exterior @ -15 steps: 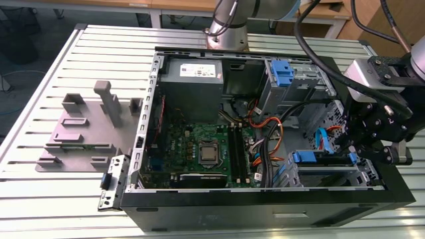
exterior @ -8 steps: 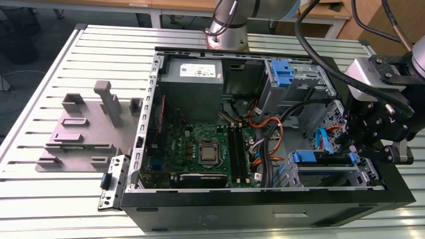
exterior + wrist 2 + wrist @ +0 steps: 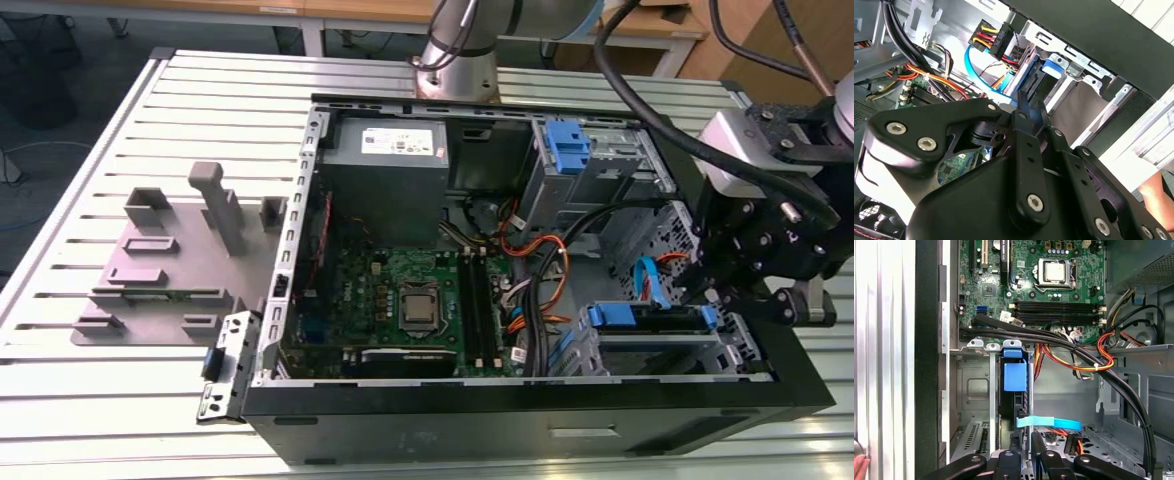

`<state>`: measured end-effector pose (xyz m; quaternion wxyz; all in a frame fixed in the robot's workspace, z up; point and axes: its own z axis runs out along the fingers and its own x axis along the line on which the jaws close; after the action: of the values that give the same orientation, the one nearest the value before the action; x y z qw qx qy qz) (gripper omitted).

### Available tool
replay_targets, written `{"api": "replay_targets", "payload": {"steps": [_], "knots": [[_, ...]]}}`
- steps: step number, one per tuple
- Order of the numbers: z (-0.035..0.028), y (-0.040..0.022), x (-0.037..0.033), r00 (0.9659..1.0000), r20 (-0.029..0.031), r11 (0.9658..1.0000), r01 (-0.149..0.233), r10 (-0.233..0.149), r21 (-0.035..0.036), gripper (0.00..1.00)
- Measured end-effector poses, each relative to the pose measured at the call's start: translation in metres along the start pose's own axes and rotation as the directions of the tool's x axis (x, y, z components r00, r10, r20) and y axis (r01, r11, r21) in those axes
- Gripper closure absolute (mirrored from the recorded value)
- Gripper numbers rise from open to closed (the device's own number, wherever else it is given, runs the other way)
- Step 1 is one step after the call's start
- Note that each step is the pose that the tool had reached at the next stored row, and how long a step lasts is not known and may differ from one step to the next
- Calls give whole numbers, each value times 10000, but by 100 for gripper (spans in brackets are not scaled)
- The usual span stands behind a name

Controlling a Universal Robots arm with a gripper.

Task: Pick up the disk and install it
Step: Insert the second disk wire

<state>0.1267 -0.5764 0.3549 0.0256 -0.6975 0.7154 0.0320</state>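
The disk (image 3: 650, 318) sits on edge in the drive cage (image 3: 667, 350) at the front corner of the open computer case, on the exterior view's right. Its blue carrier tab (image 3: 1015, 374) faces the motherboard. In the second wrist view the disk (image 3: 1030, 82) is a dark slab between the cage's silver walls. My gripper (image 3: 714, 300) hangs over the disk's cable end, just above it. In both wrist views the gripper (image 3: 1030, 109) (image 3: 1025, 440) points at that end, beside a light blue data cable (image 3: 1049, 423).
Another blue bracket (image 3: 567, 145) fills the upper bay next to the grey power supply (image 3: 387, 150). Black and orange cable bundles (image 3: 1079, 355) run past the cage. A grey fixture (image 3: 174, 265) lies on the slotted table. A person's hand (image 3: 1154, 189) rests outside the case.
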Motion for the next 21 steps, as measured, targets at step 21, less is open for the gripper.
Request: {"api": "replay_targets", "payload": {"steps": [21], "knots": [[24, 5, -219, 10000, 3, 10000, -9, 9, 8, 77]]}}
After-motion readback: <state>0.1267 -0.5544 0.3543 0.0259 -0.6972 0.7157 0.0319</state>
